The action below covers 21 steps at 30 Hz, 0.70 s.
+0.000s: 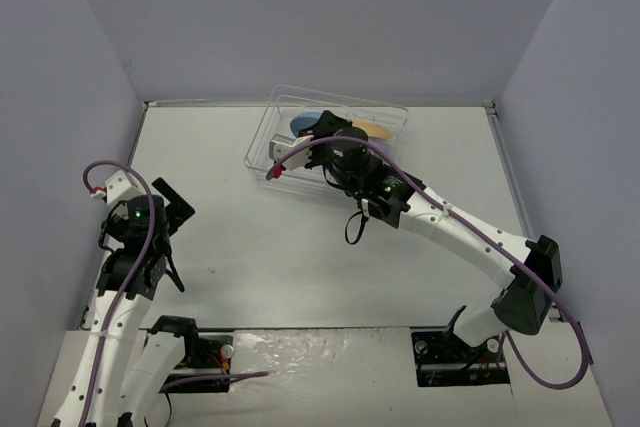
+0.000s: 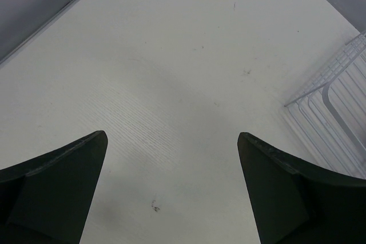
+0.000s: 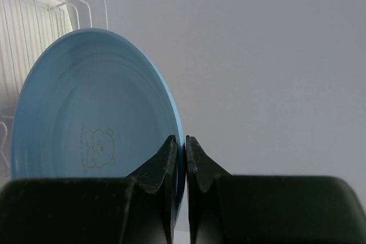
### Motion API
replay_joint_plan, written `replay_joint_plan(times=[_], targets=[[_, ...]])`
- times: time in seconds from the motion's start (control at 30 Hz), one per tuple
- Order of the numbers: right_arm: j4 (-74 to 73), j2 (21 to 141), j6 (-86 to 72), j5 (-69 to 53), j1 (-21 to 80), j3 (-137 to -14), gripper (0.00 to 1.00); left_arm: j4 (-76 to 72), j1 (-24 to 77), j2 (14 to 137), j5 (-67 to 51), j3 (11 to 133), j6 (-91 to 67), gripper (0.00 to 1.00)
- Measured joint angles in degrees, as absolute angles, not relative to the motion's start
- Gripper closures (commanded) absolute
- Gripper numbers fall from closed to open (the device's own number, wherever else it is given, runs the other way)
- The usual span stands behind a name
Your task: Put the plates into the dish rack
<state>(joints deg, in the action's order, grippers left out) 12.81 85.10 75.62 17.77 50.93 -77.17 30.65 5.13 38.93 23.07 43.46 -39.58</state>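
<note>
The wire dish rack [image 1: 262,132] stands at the back middle of the table. My right gripper [image 1: 318,133] is above it and is shut on the rim of the light blue plate [image 1: 303,125]. In the right wrist view the gripper [image 3: 179,141] pinches the plate [image 3: 91,112], which stands on edge, with rack wires [image 3: 57,4] behind it. The yellow-orange plate [image 1: 376,130] lies in the rack's right part, partly hidden by the arm. The lavender plate is in the rack too, mostly hidden by the arm. My left gripper [image 1: 175,209] is open and empty above the table at the left; its wrist view [image 2: 171,141] shows bare table.
Grey walls enclose the table on three sides. A corner of the rack [image 2: 337,107] shows at the right of the left wrist view. The right arm [image 1: 450,222] stretches diagonally across the table's right half.
</note>
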Motion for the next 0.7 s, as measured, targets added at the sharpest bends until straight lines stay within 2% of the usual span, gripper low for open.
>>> replay_joint_plan(times=[0.43, 0.7], targets=[[5.4, 91.3, 85.7, 15.4, 49.9, -77.5, 1.0, 30.0, 5.1, 41.2, 23.2, 43.5, -39.2, 0.03], [7.6, 93.7, 88.9, 17.2, 49.8, -76.1, 1.0, 29.9, 5.1, 41.3, 23.8, 43.5, -39.2, 0.03]])
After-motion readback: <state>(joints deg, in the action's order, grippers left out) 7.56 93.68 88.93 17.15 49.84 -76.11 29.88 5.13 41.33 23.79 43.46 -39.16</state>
